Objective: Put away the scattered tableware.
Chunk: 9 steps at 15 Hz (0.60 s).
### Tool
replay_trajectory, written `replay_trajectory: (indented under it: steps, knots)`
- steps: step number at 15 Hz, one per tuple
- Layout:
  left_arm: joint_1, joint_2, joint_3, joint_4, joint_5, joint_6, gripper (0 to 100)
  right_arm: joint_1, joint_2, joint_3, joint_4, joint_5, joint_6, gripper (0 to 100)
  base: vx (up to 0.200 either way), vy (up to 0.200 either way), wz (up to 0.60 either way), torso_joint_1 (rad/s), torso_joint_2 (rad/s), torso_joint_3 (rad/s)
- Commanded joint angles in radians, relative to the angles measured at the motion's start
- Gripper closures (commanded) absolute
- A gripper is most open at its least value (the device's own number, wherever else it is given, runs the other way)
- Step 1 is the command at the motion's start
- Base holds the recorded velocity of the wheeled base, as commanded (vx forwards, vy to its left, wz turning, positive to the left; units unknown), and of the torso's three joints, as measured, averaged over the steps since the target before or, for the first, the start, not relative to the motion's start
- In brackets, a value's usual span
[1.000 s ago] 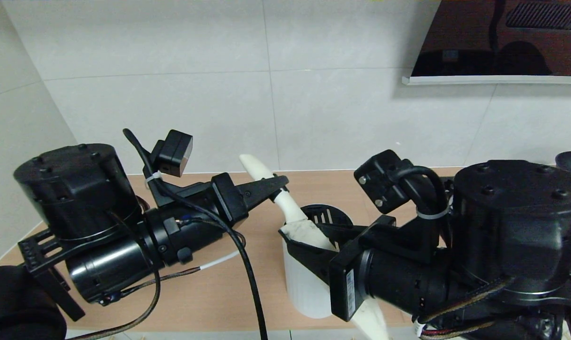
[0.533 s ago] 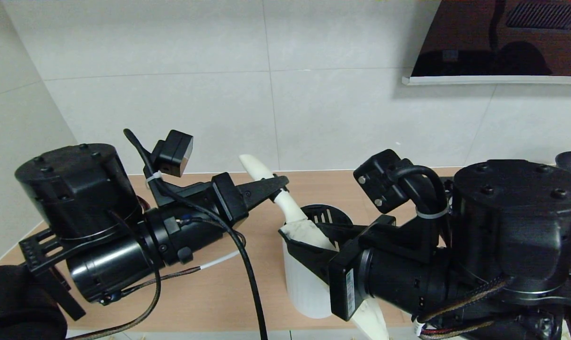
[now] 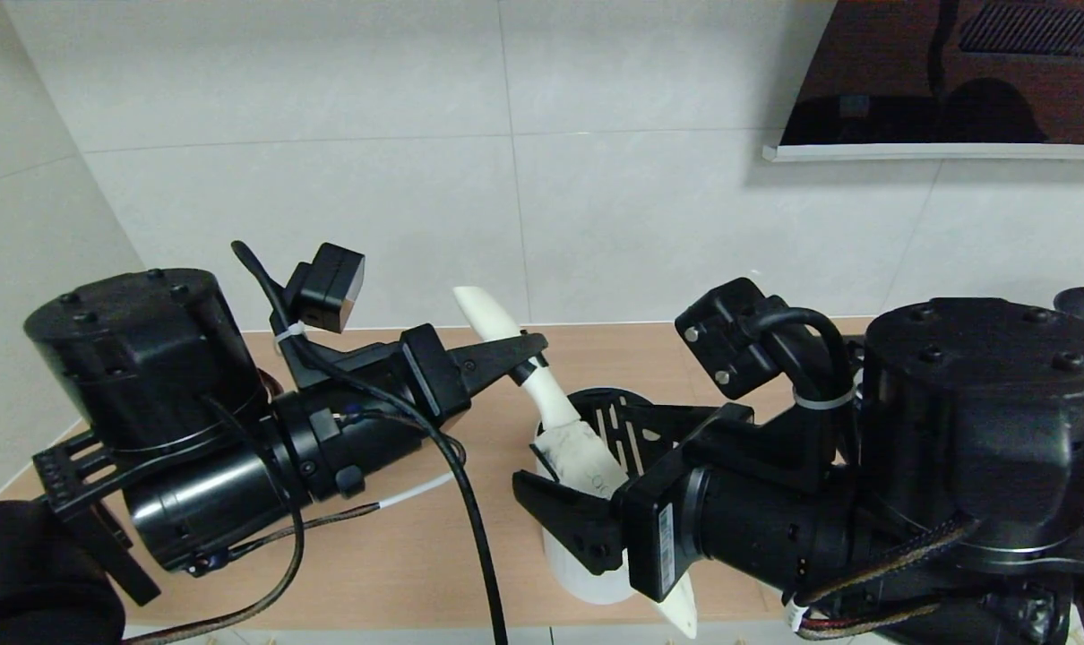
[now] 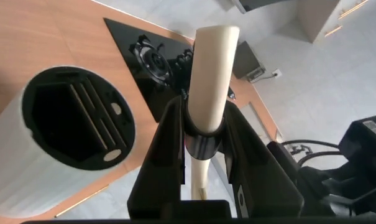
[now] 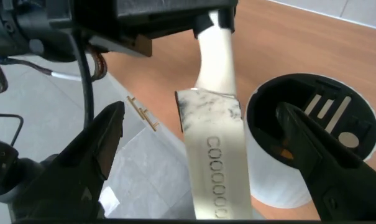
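Centre frame: left gripper is clamping tight on the pale handle of the knife. The knife is slanting down toward lower centre, its blade crossing the white utensil holder on the wooden counter. Right gripper is gaping wide either side of the blade, gripping nothing.
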Motion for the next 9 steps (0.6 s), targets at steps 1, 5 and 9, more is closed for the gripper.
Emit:
replay_trajectory:
  steps: [1, 5, 9]
  knots:
    - [0.001, -0.007, -0.006, 0.001, 0.007, -0.001, 100, -0.01, -0.008, -0.002, -0.001, -0.002, 0.0, 0, 0.0, 0.0, 0.0, 0.0, 0.0, 0.0]
    - [0.013, -0.027, -0.138, 0.131, 0.124, 0.025, 100, -0.156, -0.054, -0.025, 0.008, 0.007, -0.002, 0, 0.0, 0.0, 0.0, 0.0, 0.0, 0.0]
    - [0.011, -0.025, -0.369, 0.387, 0.332, 0.12, 100, -0.262, -0.054, -0.043, 0.011, 0.007, -0.002, 0, 0.0, 0.0, 0.0, 0.0, 0.0, 0.0]
